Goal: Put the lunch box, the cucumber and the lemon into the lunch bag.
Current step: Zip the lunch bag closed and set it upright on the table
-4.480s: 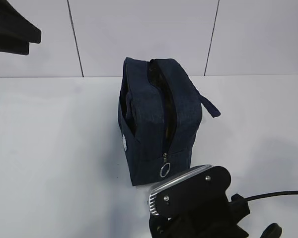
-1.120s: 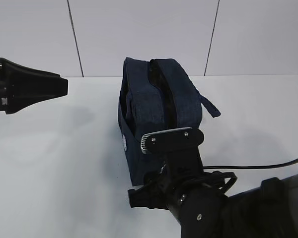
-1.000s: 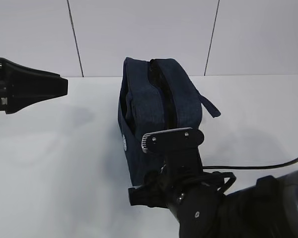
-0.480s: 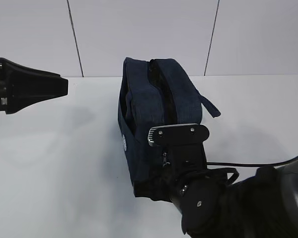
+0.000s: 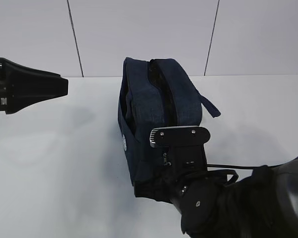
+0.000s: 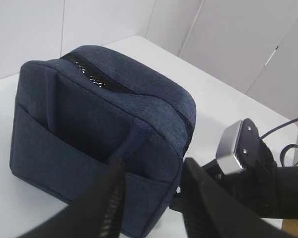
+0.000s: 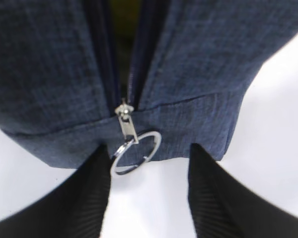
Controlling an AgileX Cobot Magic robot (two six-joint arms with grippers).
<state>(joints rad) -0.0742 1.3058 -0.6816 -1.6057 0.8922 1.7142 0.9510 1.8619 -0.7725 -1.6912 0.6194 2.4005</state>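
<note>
The navy lunch bag (image 5: 156,106) stands mid-table, its top zipper parted. In the right wrist view its near end (image 7: 203,64) fills the frame, with the zipper slider (image 7: 123,113) low and the silver ring pull (image 7: 137,151) hanging from it. My right gripper (image 7: 149,158) is open; the ring lies between the fingers, close against the left finger (image 7: 97,173). My left gripper (image 6: 154,171) is open and empty, hovering off the bag's (image 6: 99,124) side. The lunch box, the cucumber and the lemon are out of view. A dull yellow-green patch (image 7: 124,15) shows in the zipper gap.
My right arm's wrist (image 5: 181,136) covers the bag's near end in the exterior view, with a cable trailing right. The left arm (image 5: 35,89) hangs at the left edge. A bag handle (image 5: 209,105) sticks out to the right. White table (image 5: 64,163) all round.
My right arm has pushed in against the bag's near end, and its jaws have narrowed a little around the ring pull. The left arm has moved across and down a little.
</note>
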